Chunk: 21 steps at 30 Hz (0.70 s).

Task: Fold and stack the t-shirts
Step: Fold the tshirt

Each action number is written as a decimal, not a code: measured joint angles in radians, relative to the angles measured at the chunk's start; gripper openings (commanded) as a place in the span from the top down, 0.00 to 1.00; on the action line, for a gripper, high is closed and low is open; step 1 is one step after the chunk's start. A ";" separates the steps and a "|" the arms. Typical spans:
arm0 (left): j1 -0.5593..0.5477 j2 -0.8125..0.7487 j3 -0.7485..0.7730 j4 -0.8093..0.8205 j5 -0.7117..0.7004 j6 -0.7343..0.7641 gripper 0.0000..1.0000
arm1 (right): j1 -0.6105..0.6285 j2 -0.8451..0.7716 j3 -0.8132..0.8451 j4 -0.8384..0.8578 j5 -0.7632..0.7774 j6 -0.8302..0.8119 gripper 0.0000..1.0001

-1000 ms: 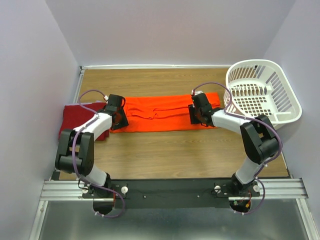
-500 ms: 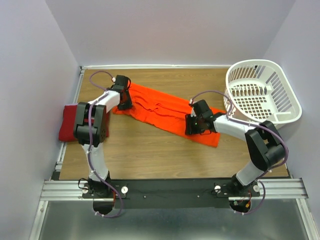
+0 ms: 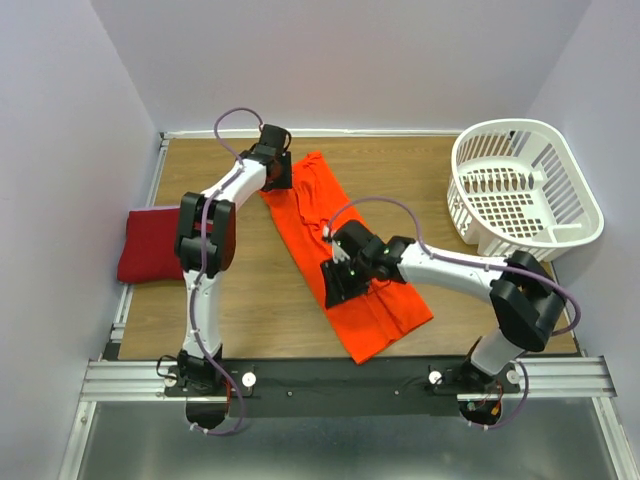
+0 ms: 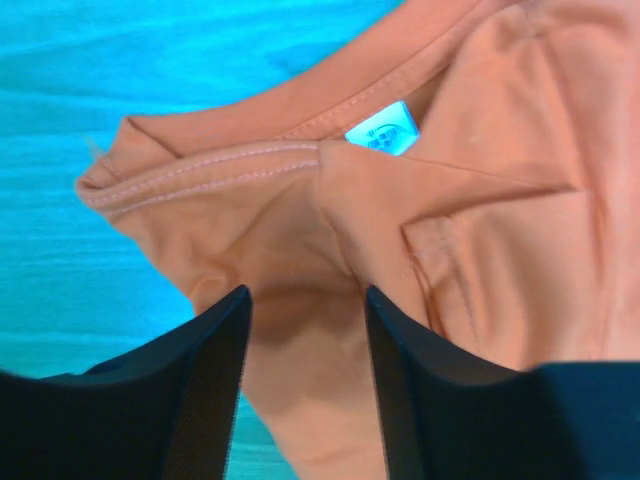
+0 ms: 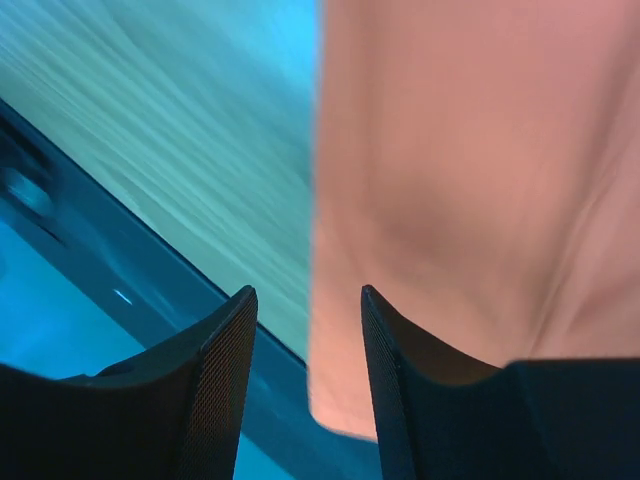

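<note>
The orange-red t-shirt [image 3: 300,215], folded into a long strip, lies diagonally on the wooden table from the back centre-left to the front centre. My left gripper [image 3: 277,172] is opening over its far end. The left wrist view shows the collar and the white neck label [image 4: 382,128], with cloth [image 4: 480,250] bunched between the jaws [image 4: 303,292]. My right gripper [image 3: 338,283] is part open over the strip's left edge near the front. In the right wrist view the cloth [image 5: 470,150] fills the right half of the gap between the jaws [image 5: 306,292]. The dark crimson t-shirt [image 3: 150,245] lies folded at the left edge.
The white lattice laundry basket [image 3: 520,185] stands at the back right. The black front rail [image 3: 330,375] runs along the near edge, just under the shirt's front end. Walls close in the left, back and right sides.
The orange-red strip has swung from lying left to right into a steep diagonal. My left gripper moved to the back with its end. My right gripper moved forward and left with the other end.
</note>
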 measured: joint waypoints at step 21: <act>0.014 -1.319 -0.995 0.400 -0.143 -0.050 0.12 | -0.355 0.620 0.888 0.110 -0.149 -0.262 0.66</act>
